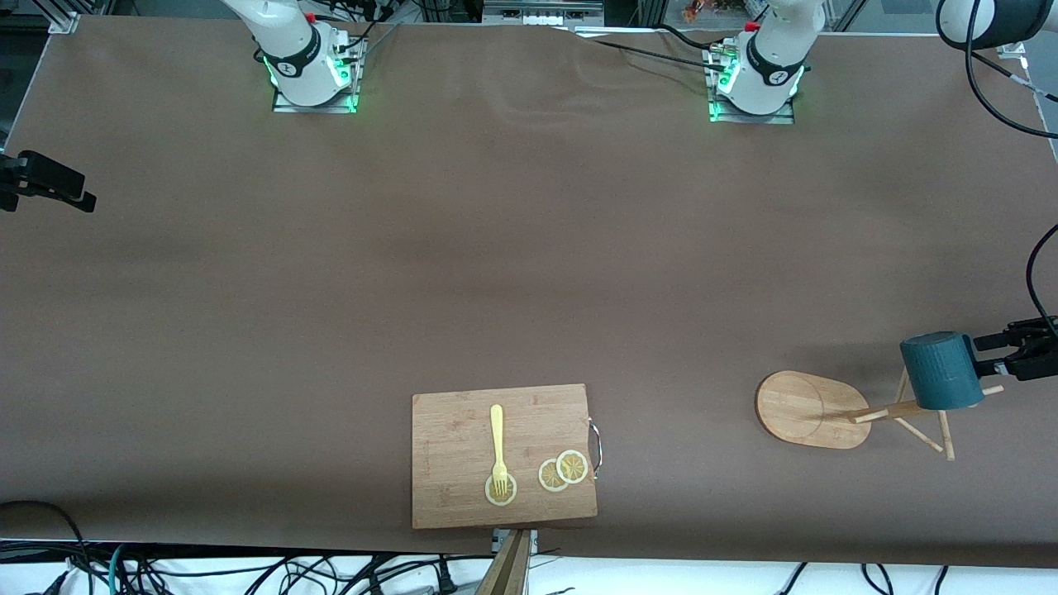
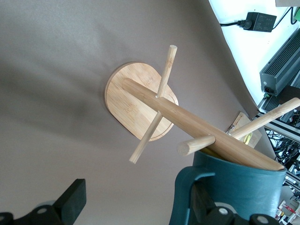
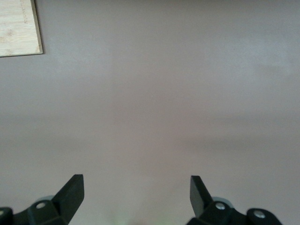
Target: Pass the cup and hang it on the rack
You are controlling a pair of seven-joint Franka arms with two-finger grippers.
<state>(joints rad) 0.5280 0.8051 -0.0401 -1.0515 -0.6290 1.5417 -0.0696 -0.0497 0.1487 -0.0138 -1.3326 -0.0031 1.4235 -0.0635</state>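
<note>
1. At the right arm's end of the table, the front view showed only a dark tip of the right gripper at the picture's edge. It could not show how the fingers stood.
2. The right wrist view supplied that: the right gripper's two fingers stood spread wide with nothing between them, over bare brown tabletop. A corner of the cutting board was the only object in that view.
3. In the front view the cutting board lay at the table's edge nearest the camera, about midway along it. It carried a yellow fork and three lemon slices, the fork's tines resting on one slice. The left wrist view showed the board only small and far off.
4. Toward the left arm's end stood the rack, its oval base on the table.
5. The cup hung on the rack's upper pegs, above the table.
6. The left gripper was just beside the cup, at its handle side, and was plainly visible in the front view.
7. The left wrist view showed what the front could not: a peg ended at the cup's mouth and the pole crossed its rim. The gripper's fingers were spread wide, one on each side of the cup's handle, not clamping it.
</note>
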